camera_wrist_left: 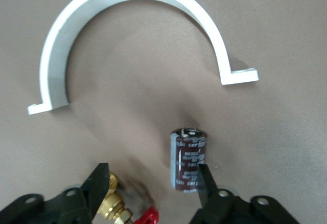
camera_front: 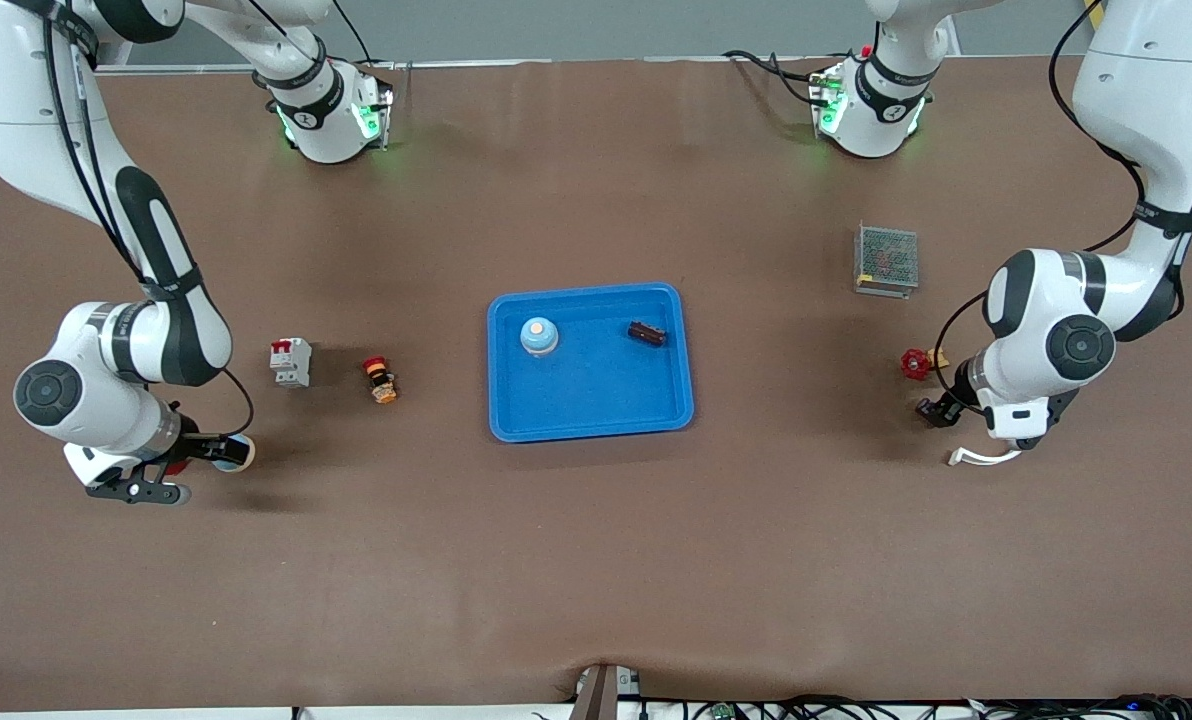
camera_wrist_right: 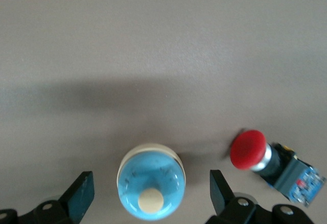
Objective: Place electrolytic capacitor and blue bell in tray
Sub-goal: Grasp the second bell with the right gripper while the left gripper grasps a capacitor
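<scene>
The bright blue tray lies mid-table and holds a blue bell and a dark capacitor. My right gripper is open at the right arm's end, low over a second blue bell, which stands between its fingers untouched. My left gripper is open at the left arm's end. In the left wrist view a second dark capacitor lies on its side between the gripper's fingers, close against one finger.
A red and brass valve and a white half-round clamp lie by the left gripper. A red push button lies beside the second bell. A circuit breaker, an orange button and a grey mesh box sit farther off.
</scene>
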### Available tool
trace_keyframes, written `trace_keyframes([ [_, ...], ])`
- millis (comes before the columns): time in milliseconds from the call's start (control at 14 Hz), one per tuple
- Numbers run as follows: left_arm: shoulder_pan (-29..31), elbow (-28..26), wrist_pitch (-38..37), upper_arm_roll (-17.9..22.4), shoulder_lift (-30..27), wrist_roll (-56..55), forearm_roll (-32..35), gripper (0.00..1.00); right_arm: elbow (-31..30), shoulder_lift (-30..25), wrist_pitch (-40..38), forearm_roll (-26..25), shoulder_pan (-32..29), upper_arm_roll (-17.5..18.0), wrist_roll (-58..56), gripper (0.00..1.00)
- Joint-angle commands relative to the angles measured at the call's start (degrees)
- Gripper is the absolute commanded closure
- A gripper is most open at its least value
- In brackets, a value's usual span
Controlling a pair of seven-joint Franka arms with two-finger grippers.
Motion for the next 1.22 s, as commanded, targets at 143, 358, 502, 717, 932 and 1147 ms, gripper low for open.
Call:
trace_keyframes([
  [143, 1.18, -0.04, 3.22, -0.68, 1.09, -0.48, 0.94, 0.27, 1.60, 2.41, 1.75, 0.08, -1.45, 1.25, -0.86, 0.00],
  [358, 1.36, 0.05, 4.80, -0.68, 2.67, -0.40, 1.03, 0.48, 1.25, 2.41, 1.66, 1.66, -1.45, 1.25, -1.21, 0.00],
  [502, 1.19, 0.31, 4.80, -0.68, 3.37, -0.48, 0.94, 0.65, 1.07, 2.50, 1.66, 2.36, -1.89, 1.25, -2.96, 0.00],
  [717, 1.19, 0.40, 4.80, -0.77, 3.47, -0.83, 0.85, 1.00, 0.63, 2.85, 1.66, 5.08, -2.68, 1.25, -6.39, 0.00],
  [932, 1.01, 1.01, 4.72, -0.95, 3.03, -1.54, 0.15, 1.00, -0.42, 2.77, 1.66, 6.41, -2.59, 1.25, -6.93, 0.05],
  [1147, 0.57, 2.77, 4.28, -2.17, 2.94, -3.64, 0.06, 1.00, -0.42, 2.68, 0.78, 7.81, -2.42, 1.43, -6.66, 1.00],
])
